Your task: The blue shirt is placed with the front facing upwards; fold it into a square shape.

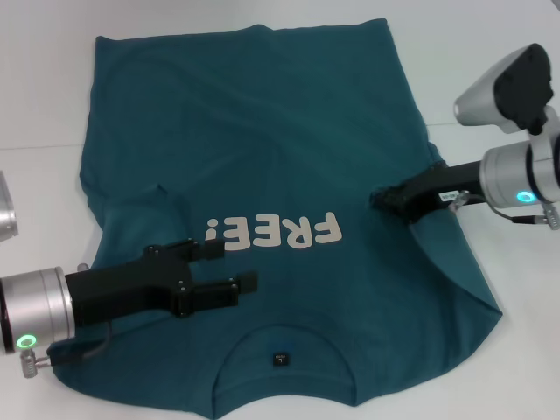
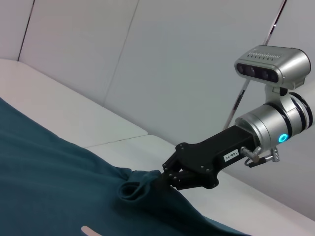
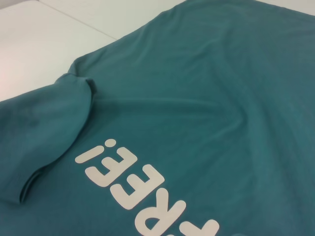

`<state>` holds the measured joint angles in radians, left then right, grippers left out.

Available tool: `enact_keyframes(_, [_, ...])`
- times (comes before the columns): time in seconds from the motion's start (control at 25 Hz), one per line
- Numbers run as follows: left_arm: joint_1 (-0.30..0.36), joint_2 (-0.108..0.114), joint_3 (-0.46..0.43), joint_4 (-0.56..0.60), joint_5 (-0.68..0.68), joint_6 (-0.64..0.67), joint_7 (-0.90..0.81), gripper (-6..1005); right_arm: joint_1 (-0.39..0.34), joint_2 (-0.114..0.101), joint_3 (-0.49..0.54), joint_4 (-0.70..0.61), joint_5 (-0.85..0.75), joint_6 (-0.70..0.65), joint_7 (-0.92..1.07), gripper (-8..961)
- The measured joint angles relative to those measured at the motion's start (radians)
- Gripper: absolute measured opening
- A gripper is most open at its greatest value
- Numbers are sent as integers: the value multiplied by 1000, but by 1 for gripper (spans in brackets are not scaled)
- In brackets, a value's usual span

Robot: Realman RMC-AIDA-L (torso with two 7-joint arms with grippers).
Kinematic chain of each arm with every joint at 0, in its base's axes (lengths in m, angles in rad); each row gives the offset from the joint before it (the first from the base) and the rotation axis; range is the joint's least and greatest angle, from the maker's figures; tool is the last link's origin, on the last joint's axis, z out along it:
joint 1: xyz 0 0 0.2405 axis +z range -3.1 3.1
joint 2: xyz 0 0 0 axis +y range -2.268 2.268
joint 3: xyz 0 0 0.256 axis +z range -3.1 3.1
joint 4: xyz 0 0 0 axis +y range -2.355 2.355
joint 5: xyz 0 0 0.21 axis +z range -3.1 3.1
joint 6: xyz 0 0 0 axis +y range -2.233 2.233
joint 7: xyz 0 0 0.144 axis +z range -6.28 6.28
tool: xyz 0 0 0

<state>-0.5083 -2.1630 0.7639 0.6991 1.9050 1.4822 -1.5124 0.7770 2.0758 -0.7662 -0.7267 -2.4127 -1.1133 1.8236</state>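
In the head view the blue shirt [image 1: 262,175] lies flat on the table [image 1: 44,105], collar toward the robot; the left gripper [image 1: 234,267], fingers spread, hovers over its chest. The left wrist view shows the right gripper [image 2: 165,178] pinched shut on the shirt's bunched right sleeve edge. In the right wrist view the left sleeve [image 3: 44,132] lies folded inward, so the next fold probably runs right to left.

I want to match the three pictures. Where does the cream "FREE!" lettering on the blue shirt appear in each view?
Head view: the lettering lies mid-picture on the blue shirt, just beyond the open left gripper.
Left wrist view: only one cream sliver shows at the bottom edge.
Right wrist view: it fills the lower middle.
Shared landmark: the shirt edge bunched in the right gripper, seen in the head and left wrist views.
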Motion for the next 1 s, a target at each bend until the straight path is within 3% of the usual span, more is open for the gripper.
enact_keyframes(0.24, [4, 0, 0, -1, 0, -10, 0, 875, -8, 5, -20, -1, -3, 26, 18, 117])
enact_keyframes(0.68, [-1, 0, -3, -1, 0, -11, 0, 875, -62, -5, -10, -65, -1, 40, 111, 357])
enact_keyframes(0.84, [-4, 0, -3, -1, 0, -11, 0, 875, -70, -24, -14, -61, -8, 41, 181, 562])
enact_keyframes(1.0, [-4, 0, -3, -1, -2, -11, 0, 875, -77, -29, -17, -62, -52, 40, 250, 731])
